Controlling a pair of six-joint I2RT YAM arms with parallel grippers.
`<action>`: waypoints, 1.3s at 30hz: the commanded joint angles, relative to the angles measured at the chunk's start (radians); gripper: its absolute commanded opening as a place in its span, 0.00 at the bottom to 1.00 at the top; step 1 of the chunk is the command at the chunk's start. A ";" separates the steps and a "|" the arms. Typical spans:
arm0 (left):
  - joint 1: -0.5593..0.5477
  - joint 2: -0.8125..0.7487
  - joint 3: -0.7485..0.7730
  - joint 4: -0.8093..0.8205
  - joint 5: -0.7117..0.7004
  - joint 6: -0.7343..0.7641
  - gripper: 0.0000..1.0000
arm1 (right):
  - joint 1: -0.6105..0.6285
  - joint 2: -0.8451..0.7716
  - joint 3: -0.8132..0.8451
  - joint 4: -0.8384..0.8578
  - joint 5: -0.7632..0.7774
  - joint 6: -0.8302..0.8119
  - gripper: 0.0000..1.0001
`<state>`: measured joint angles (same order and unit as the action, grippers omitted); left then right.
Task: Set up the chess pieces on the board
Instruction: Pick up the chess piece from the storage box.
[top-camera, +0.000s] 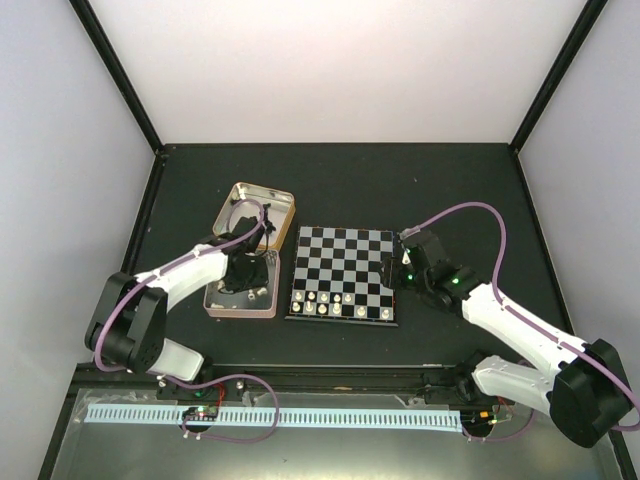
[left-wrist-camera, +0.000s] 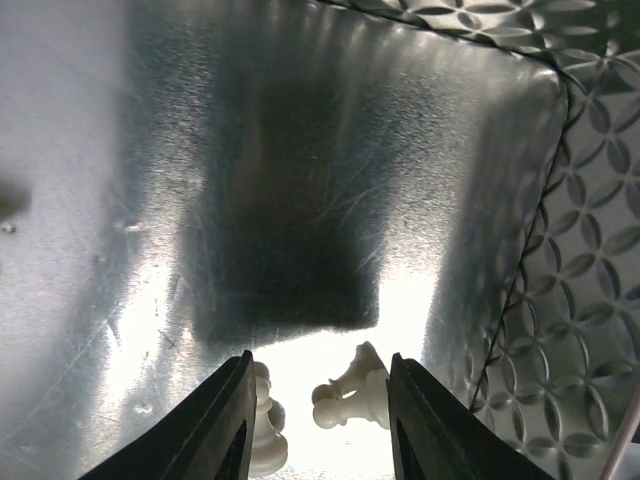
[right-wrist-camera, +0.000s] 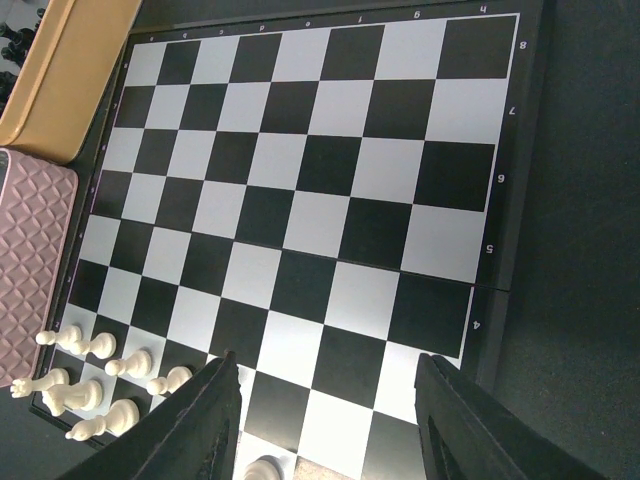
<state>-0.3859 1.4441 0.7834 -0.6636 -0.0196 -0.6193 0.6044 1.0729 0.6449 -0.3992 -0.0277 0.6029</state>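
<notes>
Chess pieces (left-wrist-camera: 350, 392), cream-white, are lying on their sides between the fingers of the left gripper (left-wrist-camera: 320, 358). Its jaws are standing moderately apart and clamping nothing. One figure is resting against the left-hand finger (left-wrist-camera: 225, 420), and a small cluster is sitting just beside the other finger. All of them are lying on the shiny, scratched floor of the nearer tin (top-camera: 213, 310).

In the top view the left arm (top-camera: 190, 268) is reaching from the lower left up and to the right. Its wrist is pitching down into that tin, just left of the board (top-camera: 345, 262). A second tin (top-camera: 285, 200) is sitting directly above the first in the frame.

The right gripper (right-wrist-camera: 328, 362) is hovering over the board with jaws wide and holding nothing. One white piece (right-wrist-camera: 265, 468) is showing at the bottom edge of the right wrist view, between the fingers. Several more white figures are standing upright in two short rows at the lower left of that frame, on the board's corner squares. The right arm (top-camera: 520, 325) is stretching from the lower right of the top view up and left to the board's right edge.
</notes>
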 joint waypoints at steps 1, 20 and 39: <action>0.007 0.024 0.021 0.019 0.039 0.042 0.38 | -0.004 -0.011 0.019 0.014 0.015 -0.011 0.48; 0.009 -0.024 0.034 -0.100 -0.132 0.015 0.40 | -0.004 -0.006 0.015 0.023 0.010 -0.008 0.48; 0.059 -0.043 0.027 -0.156 -0.263 0.003 0.62 | -0.005 -0.003 0.012 0.024 -0.002 -0.005 0.48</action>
<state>-0.3630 1.4113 0.7837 -0.7895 -0.2127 -0.6033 0.6044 1.0733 0.6449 -0.3950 -0.0292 0.6033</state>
